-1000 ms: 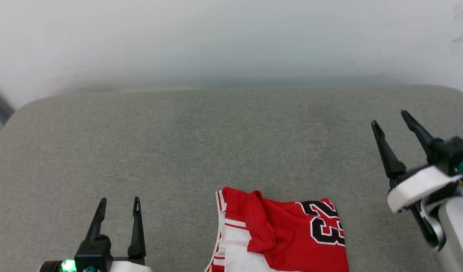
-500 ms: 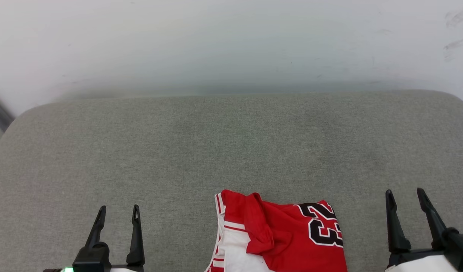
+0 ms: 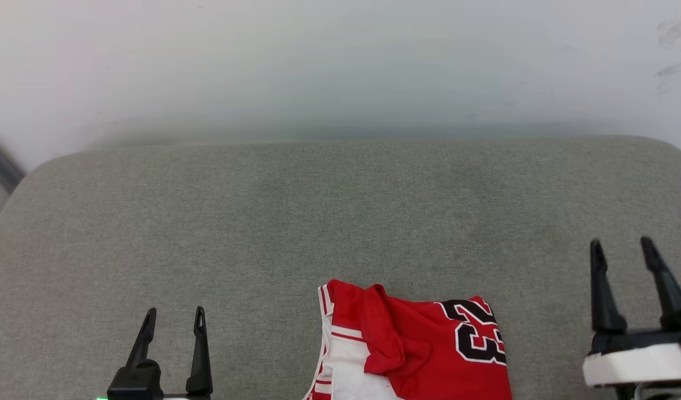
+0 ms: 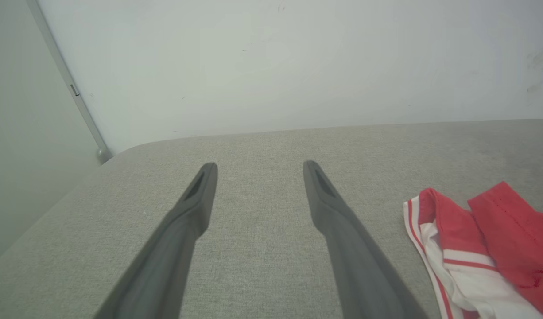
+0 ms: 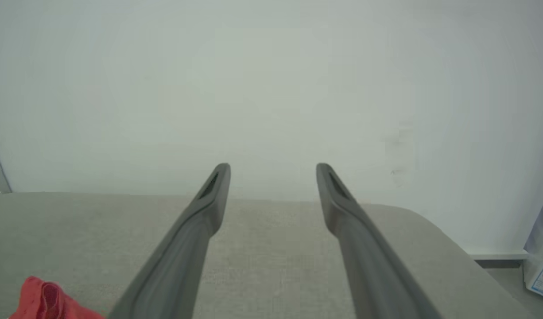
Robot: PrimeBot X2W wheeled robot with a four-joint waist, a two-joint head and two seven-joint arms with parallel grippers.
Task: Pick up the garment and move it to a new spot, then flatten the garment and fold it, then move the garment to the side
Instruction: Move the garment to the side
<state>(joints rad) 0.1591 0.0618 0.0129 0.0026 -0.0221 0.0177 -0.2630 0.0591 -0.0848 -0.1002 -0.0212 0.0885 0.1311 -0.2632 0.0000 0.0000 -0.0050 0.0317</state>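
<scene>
Folding does not look done, by my judgement: the garment lies as a loose, uneven red-and-white bundle on the grey worktop, at the near edge of my head view. A black number shows on it, and a loose red flap lies across its upper face. Its lower part runs off the frame, so I cannot say how all of it lies. My left fingers stand spread and empty well to its left. My right fingers are likewise spread and empty off to its right. Neither pair touches the cloth. The bundle sits between my two hands rather than off to one side, so I judge the move aside not yet made.
</scene>
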